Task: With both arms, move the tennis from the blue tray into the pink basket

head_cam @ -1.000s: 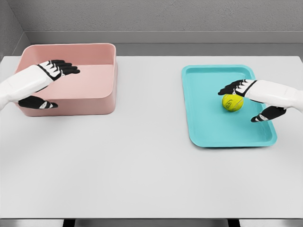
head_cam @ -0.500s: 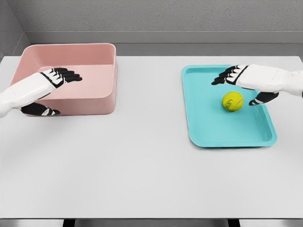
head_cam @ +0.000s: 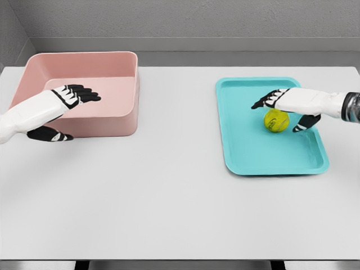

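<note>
1. A wide white bench (head_cam: 169, 197) fills most of the view, with a smooth and plain top.
2. Behind the bench stands a grey wall (head_cam: 197, 17) with a slightly rough surface.
3. A second grey wall (head_cam: 10, 39) meets it in the corner at the upper left.
4. The light is soft and even, and the shadows on the bench are faint.

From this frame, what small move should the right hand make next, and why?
Probably lower and close the fingers around the tennis ball. The right hand is over the ball on the blue tray, fingers spread, thumb beside it, nothing gripped yet. The pink basket holds no ball, and the left hand is open at its front wall.
</note>
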Robot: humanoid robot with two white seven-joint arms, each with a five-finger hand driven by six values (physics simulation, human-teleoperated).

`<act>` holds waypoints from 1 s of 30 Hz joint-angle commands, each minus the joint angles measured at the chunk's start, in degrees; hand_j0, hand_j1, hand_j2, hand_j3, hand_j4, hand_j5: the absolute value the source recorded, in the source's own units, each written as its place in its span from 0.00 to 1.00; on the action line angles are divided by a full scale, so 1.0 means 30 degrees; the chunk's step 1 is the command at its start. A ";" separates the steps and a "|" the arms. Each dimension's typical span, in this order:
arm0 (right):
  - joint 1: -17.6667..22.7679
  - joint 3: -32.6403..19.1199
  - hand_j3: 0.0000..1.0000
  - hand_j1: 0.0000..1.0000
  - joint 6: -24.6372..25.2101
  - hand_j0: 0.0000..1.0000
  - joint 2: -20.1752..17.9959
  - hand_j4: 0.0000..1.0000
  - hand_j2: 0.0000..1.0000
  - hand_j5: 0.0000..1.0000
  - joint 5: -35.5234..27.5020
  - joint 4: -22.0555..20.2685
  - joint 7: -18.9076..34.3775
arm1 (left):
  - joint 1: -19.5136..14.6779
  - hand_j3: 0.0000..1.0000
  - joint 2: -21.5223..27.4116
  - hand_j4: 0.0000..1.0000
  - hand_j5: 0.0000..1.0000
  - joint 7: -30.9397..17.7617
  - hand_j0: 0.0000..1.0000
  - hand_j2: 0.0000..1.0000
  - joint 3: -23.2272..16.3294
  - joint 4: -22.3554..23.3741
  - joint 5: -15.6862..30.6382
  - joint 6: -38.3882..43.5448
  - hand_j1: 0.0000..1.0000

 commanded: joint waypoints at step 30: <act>-0.0322 0.0366 1.00 1.00 0.0042 1.00 0.1856 1.00 1.00 1.00 0.1035 0.3446 0.0402 | 0.0205 1.00 0.2633 1.00 1.00 -0.0734 1.00 1.00 -0.1412 -0.2385 0.0303 0.0008 1.00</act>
